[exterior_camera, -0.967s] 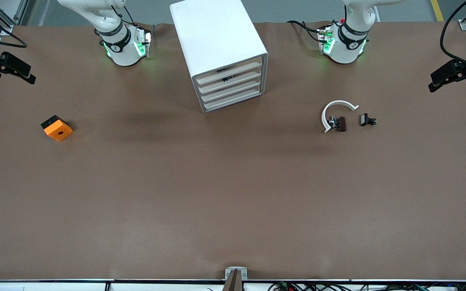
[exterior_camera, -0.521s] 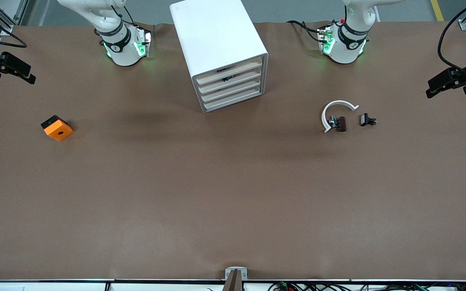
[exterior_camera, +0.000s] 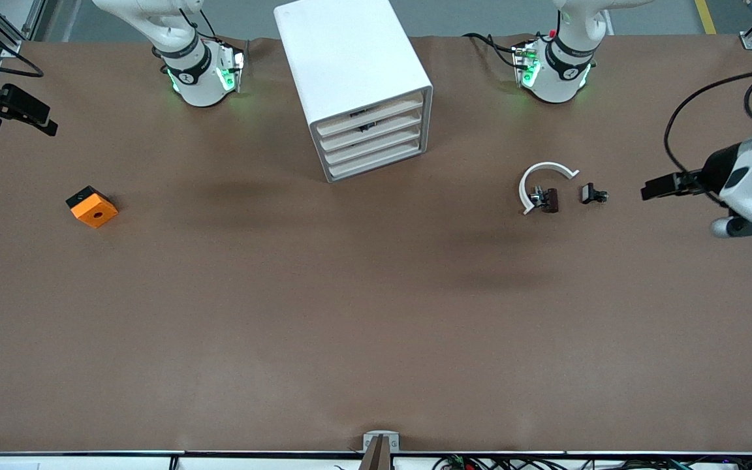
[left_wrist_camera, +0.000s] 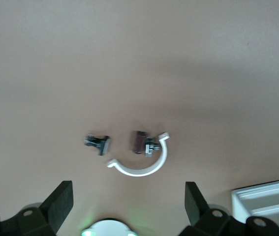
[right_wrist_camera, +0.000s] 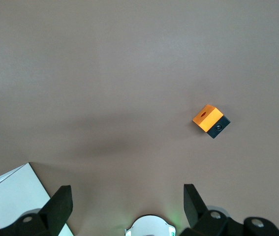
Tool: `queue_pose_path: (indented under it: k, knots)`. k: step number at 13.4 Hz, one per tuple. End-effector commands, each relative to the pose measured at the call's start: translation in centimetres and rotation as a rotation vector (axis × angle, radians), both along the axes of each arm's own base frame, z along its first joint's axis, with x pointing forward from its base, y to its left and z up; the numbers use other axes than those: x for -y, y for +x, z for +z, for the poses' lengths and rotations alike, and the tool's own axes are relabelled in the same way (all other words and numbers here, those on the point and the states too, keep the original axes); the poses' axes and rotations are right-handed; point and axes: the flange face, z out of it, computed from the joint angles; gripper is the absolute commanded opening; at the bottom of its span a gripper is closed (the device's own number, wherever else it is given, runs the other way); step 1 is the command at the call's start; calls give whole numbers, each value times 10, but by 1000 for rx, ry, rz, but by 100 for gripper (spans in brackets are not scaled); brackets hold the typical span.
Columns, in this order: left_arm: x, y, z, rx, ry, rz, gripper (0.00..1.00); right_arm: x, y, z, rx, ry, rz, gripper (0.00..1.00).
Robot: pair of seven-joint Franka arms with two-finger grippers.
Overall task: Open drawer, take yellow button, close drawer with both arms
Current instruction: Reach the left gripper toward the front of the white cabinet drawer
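Observation:
The white drawer cabinet [exterior_camera: 350, 72] stands between the two arm bases, and all its drawers [exterior_camera: 373, 140] are shut. The button is hidden. My left gripper [exterior_camera: 651, 190] hangs open over the table at the left arm's end, beside the small black clips. In the left wrist view the left gripper [left_wrist_camera: 128, 204] is empty, with a corner of the cabinet [left_wrist_camera: 267, 199] at the edge. My right gripper [exterior_camera: 44, 123] waits open over the table edge at the right arm's end. The right gripper [right_wrist_camera: 127, 205] is empty in the right wrist view too.
An orange square block [exterior_camera: 93, 207] [right_wrist_camera: 210, 120] with a hole lies toward the right arm's end. A white C-shaped ring [exterior_camera: 542, 175] [left_wrist_camera: 144, 164] and two small black clip pieces [exterior_camera: 593, 194] [left_wrist_camera: 98, 143] lie toward the left arm's end.
The left arm has swung in from the table edge, bringing its gripper lower in the front view and closer to the black clips. The right arm has not moved.

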Motion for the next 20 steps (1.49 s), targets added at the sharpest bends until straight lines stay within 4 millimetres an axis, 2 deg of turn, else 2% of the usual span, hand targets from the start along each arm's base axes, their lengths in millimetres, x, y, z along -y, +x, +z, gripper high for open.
queue_pose_path:
  k: [1, 6, 7, 11, 13, 16, 19, 20]
  knots:
    - [23, 17, -24, -35, -31, 114, 100, 0, 2, 4, 0, -14, 13, 100]
    - [119, 35, -94, -136, 84, 402, 100, 1, 2, 4, 0, -14, 11, 100]
    - [138, 39, -103, -139, 103, 460, 100, 1, 2, 5, 1, -14, 11, 100]
    - [223, 38, -155, -242, 195, 703, 100, 2, 2, 5, 0, -14, 10, 100]
    - [267, 30, -186, -307, 249, 826, 100, 1, 2, 5, 0, -14, 11, 100]
    - [290, 26, -220, -499, 303, 1132, 100, 0, 2, 5, 0, -14, 13, 100]
    - [318, 15, -229, -818, 289, 1342, 100, -1, 2, 5, 1, -14, 16, 100]
    - [328, 7, -238, -941, 293, 1379, 100, 0, 2, 5, 0, -14, 13, 100]
